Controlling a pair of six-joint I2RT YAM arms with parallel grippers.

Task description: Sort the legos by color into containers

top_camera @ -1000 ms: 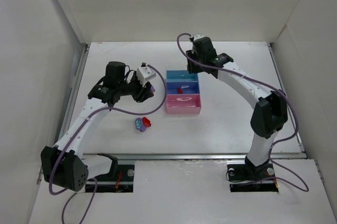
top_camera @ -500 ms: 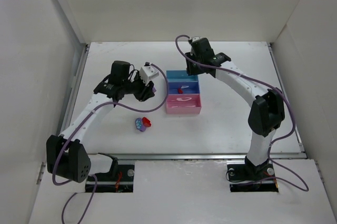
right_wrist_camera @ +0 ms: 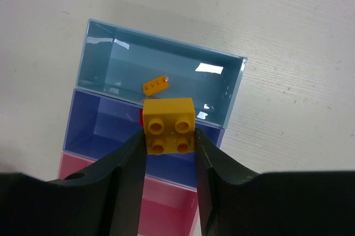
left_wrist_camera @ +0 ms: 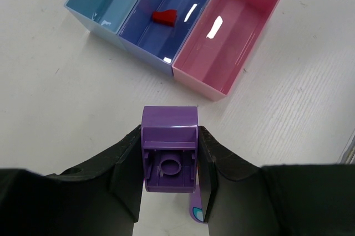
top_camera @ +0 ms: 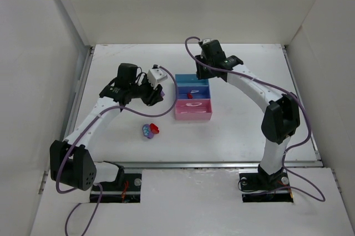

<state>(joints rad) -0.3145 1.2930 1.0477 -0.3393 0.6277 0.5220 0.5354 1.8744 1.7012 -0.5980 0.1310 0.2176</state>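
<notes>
Nearest, on the near-left of the tray row, a small cluster of loose bricks [top_camera: 150,131], red, purple and lavender-blue, lies on the white table [top_camera: 249,119], well apart from the pink tray [left_wrist_camera: 222,42]. Bare table surrounds the row on every side, and the enclosure walls stand well back from it.

Just left of the row, the left gripper [left_wrist_camera: 169,158] has its fingers pressed onto the sides of a purple brick [left_wrist_camera: 170,121], with open table between the brick and the pink tray's corner.

The darker blue tray [left_wrist_camera: 166,31], in the middle of the row, holds a red brick [left_wrist_camera: 164,17]. The light blue tray [right_wrist_camera: 166,64], farthest, holds a small orange piece [right_wrist_camera: 155,85].

Over the edge where those two trays meet, the right gripper [right_wrist_camera: 169,142] pinches a yellow brick [right_wrist_camera: 169,126], studs toward its camera.
</notes>
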